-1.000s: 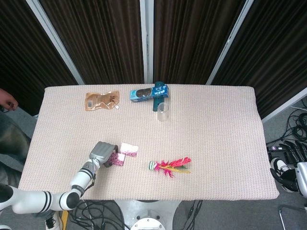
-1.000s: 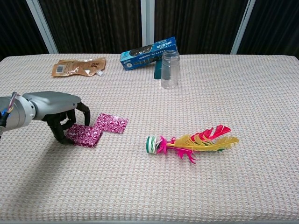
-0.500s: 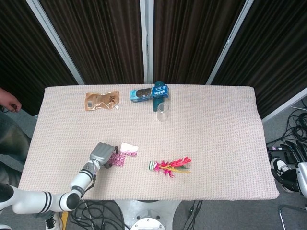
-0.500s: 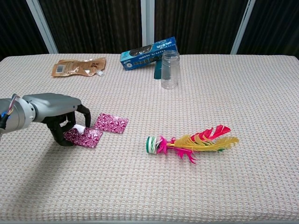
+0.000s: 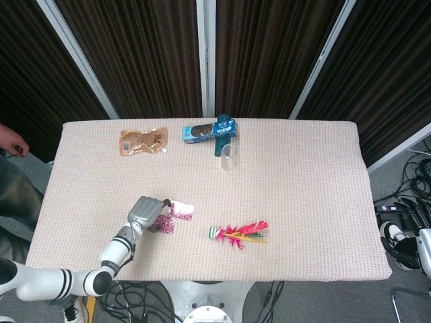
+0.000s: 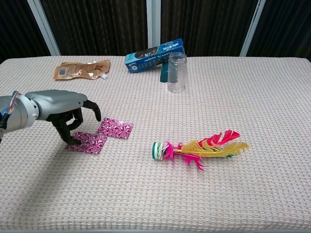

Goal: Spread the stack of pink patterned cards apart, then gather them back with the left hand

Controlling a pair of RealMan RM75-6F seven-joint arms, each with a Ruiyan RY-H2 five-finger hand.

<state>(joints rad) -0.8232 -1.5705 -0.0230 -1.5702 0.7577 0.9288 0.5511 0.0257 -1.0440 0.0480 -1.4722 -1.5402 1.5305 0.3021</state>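
Two pink patterned cards lie on the table at the front left, touching at a corner: a near card and a far card. My left hand hovers over the near card's left end. One dark fingertip touches that card, and the other fingers are lifted and spread with nothing between them. My right hand shows only as a small dark shape off the table's right side, its fingers unclear.
A pink and yellow feather shuttlecock lies to the right of the cards. At the back stand a clear glass, a blue box and a brown pouch. The woven table cover stretches to the right.
My left hand has shifted slightly right over the near card and its curled fingers have lifted and spread. The cards have barely moved.
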